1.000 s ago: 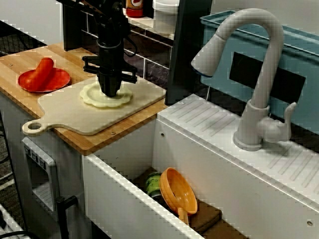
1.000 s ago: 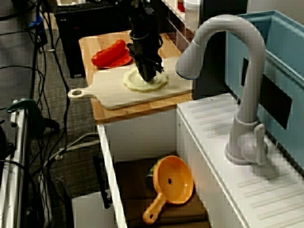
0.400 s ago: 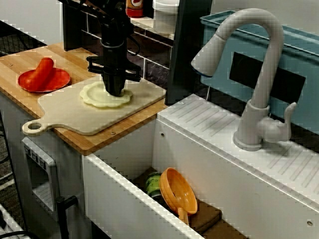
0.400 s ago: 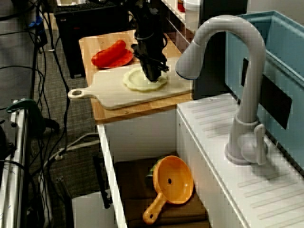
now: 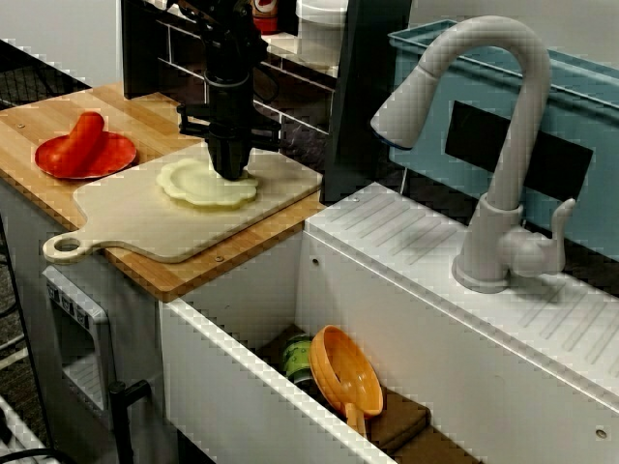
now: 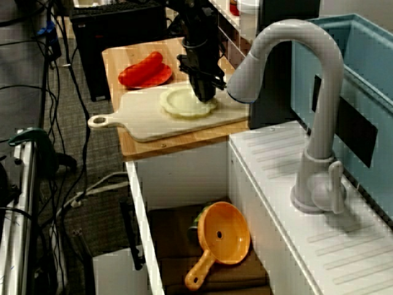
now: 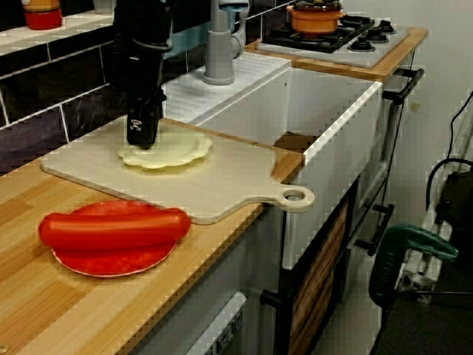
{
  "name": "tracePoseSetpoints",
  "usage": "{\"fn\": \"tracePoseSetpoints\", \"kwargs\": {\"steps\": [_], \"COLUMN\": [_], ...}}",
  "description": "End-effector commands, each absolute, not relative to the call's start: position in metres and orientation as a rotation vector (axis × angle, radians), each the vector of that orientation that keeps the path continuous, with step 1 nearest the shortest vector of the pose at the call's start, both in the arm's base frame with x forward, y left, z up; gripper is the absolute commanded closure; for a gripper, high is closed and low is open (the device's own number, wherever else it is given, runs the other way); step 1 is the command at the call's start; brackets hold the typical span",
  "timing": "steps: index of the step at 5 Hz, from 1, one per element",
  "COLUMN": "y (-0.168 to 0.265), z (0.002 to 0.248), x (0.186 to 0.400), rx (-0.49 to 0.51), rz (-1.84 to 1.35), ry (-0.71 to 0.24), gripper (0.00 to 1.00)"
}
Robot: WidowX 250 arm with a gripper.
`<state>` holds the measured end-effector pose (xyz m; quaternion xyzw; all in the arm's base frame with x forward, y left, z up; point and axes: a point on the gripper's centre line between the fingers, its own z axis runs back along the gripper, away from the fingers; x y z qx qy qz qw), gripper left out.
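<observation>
Side view: end effector (image 7: 140,141) touches dish (image 7: 174,151), opening unclear.

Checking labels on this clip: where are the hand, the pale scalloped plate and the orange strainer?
hand (image 5: 232,173), view facing the faucet, between its fingertips.
pale scalloped plate (image 5: 191,186), same view, bare left half.
orange strainer (image 6: 230,236), view from above, inside its bowl.

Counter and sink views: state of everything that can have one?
gripper: pointing down at the pale dish's far rim; open or shut, cannot tell.
pale dish: flat on the cutting board, right way up.
cutting board: flat on the counter.
sausage: lying on the red plate.
orange strainer: lying in the sink, bowl up.
faucet: no water running.
pot: on the stove, lid on.
</observation>
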<state>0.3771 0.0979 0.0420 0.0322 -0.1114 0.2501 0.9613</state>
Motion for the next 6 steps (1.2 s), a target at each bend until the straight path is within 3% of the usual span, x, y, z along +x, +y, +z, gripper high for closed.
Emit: {"fn": "tracePoseSetpoints", "kwargs": {"steps": [1,2,3,6], "y": [0.111,0.111,0.111,0.122], "z": [0.065,0.067,0.07,0.088], "x": [0.384,0.38,0.373,0.339], "rx": [0.064,0.07,0.087,0.073], "rz": [0.52,0.52,0.507,0.504], "ry": [-0.279,-0.273,-0.27,-0.236], "gripper": [1.0,1.0,0.0,0.0]}}
